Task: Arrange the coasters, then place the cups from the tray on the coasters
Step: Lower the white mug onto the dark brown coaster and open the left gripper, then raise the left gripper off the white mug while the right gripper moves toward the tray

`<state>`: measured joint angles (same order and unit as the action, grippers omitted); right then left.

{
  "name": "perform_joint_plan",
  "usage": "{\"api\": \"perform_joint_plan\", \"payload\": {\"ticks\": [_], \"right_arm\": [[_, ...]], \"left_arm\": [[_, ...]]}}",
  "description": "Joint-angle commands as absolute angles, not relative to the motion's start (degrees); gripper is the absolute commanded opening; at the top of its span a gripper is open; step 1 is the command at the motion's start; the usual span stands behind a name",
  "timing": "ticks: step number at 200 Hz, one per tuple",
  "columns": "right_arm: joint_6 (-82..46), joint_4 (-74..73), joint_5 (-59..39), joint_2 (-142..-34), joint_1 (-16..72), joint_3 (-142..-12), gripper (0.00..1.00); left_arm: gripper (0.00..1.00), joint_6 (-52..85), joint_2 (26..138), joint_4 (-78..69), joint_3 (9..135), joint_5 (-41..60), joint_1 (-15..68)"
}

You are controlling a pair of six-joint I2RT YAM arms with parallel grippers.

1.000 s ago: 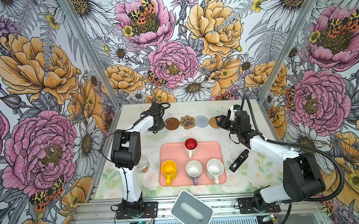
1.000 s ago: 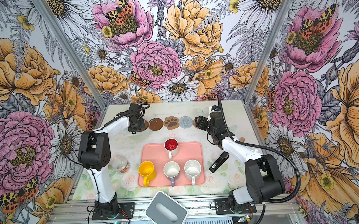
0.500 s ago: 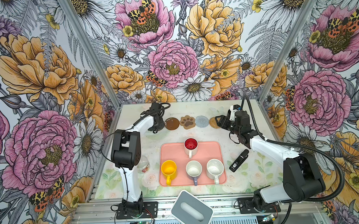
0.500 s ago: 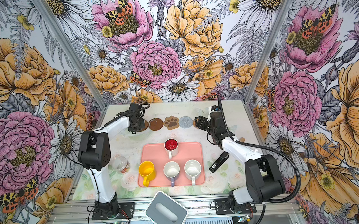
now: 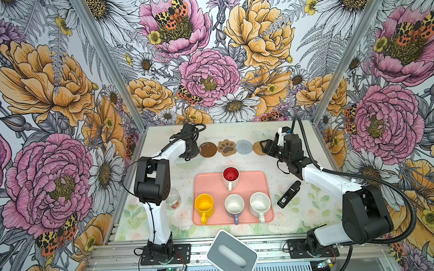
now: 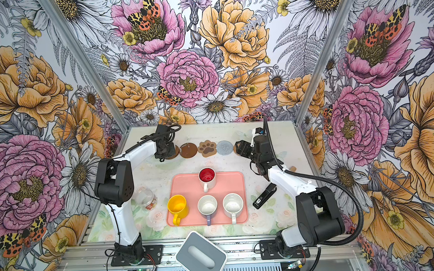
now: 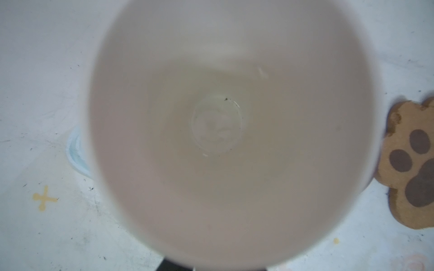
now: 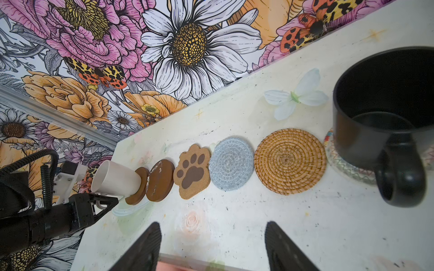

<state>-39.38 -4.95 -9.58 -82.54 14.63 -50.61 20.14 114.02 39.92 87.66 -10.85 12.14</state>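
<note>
Left gripper (image 8: 103, 203): down beside the cream-white mug (image 8: 115, 179), at its handle side. The right wrist view shows it close on the handle; grip or gap, I cannot tell. The left wrist view gives only the mug's inside, bare but for a few dark specks at the bottom, with the paw-print coaster (image 7: 413, 178) at the frame edge. In both top views my wrist covers the mug completely.

The mug stands on the end brown disc (image 8: 132, 194), first in the coaster row along the far side of the table (image 5: 288, 223). Then, set close side by side: second brown disc (image 8: 160, 180), paw-print, grey-blue woven coaster (image 8: 231, 163), rattan coaster (image 8: 290, 162), multicoloured coaster (image 8: 347, 171).

Right gripper (image 8: 211, 248): jaws wide, nothing between them, held above the table in front of the woven and rattan rounds. Black mug (image 8: 385, 122) sits on the multicoloured coaster, empty. Only the right wrist view shows it; in both top views my right arm hides it.

Tray (image 5: 252, 182), salmon-pink, mid-table, holds four mugs, all upright and empty. White mug with red inside (image 5: 231, 176) is at the far edge. Yellow mug (image 5: 204, 203), lavender-handled mug (image 5: 234, 205) and white speckled mug (image 5: 260, 203) form the near row.

Off the tray: clear jar (image 5: 173, 198) to the left, black oblong gadget (image 5: 288, 194) to the right, grey-white box with an oval slot (image 5: 231, 254) at the front rail.
</note>
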Motion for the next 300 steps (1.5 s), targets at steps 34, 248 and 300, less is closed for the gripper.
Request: {"api": "perform_joint_plan", "payload": {"ticks": [34, 248, 300], "right_arm": [[-38.22, -4.68, -9.76, -80.78, 14.39, -51.08, 0.72], [-39.35, 0.27, -5.67, -79.74, 15.93, -53.00, 0.74], [-37.88, 1.49, -4.83, -80.00, 20.20, -56.03, 0.74]], "left_arm": [[0.38, 20.39, 113.00, 38.50, 88.78, -10.91, 12.29], [0.81, 20.15, 88.21, 37.78, 91.37, -22.06, 29.76], [0.81, 21.67, 87.44, 28.57, 81.19, -22.26, 34.83]]}}
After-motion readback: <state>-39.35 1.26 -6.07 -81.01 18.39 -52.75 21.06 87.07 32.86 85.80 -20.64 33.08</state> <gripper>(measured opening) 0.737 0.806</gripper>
